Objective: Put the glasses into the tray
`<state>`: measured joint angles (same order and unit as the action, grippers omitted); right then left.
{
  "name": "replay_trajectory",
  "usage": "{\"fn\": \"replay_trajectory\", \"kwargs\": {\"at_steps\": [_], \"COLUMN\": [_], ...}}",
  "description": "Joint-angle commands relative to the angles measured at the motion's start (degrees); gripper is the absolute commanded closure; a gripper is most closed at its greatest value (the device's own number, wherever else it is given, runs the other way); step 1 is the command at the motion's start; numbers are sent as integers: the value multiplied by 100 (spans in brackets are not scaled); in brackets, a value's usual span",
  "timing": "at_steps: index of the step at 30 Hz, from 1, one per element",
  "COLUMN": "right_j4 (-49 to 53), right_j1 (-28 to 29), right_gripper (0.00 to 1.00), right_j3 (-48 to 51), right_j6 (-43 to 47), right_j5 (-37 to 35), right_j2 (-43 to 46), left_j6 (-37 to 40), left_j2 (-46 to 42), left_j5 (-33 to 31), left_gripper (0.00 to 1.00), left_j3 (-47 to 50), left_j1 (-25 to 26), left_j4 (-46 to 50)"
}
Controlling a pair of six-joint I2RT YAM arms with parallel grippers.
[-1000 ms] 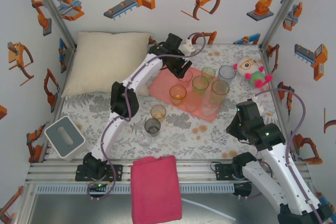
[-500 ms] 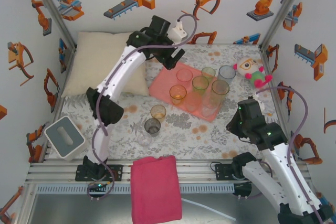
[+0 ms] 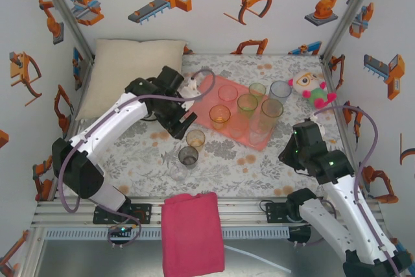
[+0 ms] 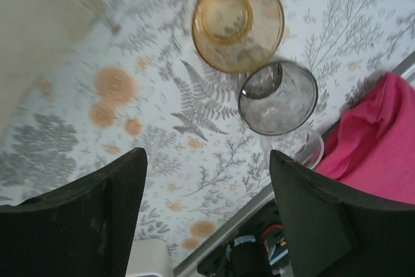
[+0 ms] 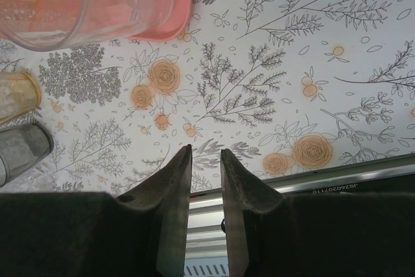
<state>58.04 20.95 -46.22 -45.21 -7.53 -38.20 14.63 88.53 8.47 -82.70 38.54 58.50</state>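
Over on the flowery table [image 3: 130, 141], the pink tray [image 3: 206, 105] sits toward the back, a bit right of middle, with a bunch of glasses [image 3: 247, 103] standing in it. So the job looks well along, I'd say.

Left claw [image 4: 207, 160] hangs over the table just off the tray's near-left edge, spread wide, nothing in it. Right claw [image 5: 205, 160] is parked well above the table near the front right, pinched almost together on nothing.

Three strays are lined up on the table in front of the tray: amber glass [image 3: 195, 138], then grey glass [image 3: 188, 156], then clear glass [image 3: 176, 172] closest to the front edge. All upright, mouths up, so the long axis is straight up and down.

Here's the bit that matters: from the left wrist, the amber glass [image 4: 238, 23] lies ahead of the open claw and slightly to the right of the gap, with the grey glass [image 4: 277, 97] right next to it. The left arm is clearly closer than the right. My guess is it only needs a short reach forward and down, but those two sit close together, so it could bump the grey one.
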Motion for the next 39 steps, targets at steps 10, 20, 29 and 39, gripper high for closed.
{"fn": "replay_trajectory", "kwargs": {"at_steps": [10, 20, 29, 39], "right_j4": [-152, -161, -176, -118], "right_j1": [48, 41, 42, 47], "right_gripper": [72, 72, 72, 72], "right_j3": [-175, -116, -89, -54], "right_j6": [-67, -84, -89, -93], "right_j5": [-3, -82, -135, -152], "right_j2": [-281, -272, -238, -180], "left_j6": [-711, -871, -880, -963], "left_j2": [63, 573, 1035, 1235], "left_j5": [91, 94, 67, 153], "left_gripper": [35, 43, 47, 53], "left_j3": [763, 722, 617, 579], "left_j1": [-39, -31, -33, -38], "left_j4": [-1523, -1884, -1938, -2064]}}
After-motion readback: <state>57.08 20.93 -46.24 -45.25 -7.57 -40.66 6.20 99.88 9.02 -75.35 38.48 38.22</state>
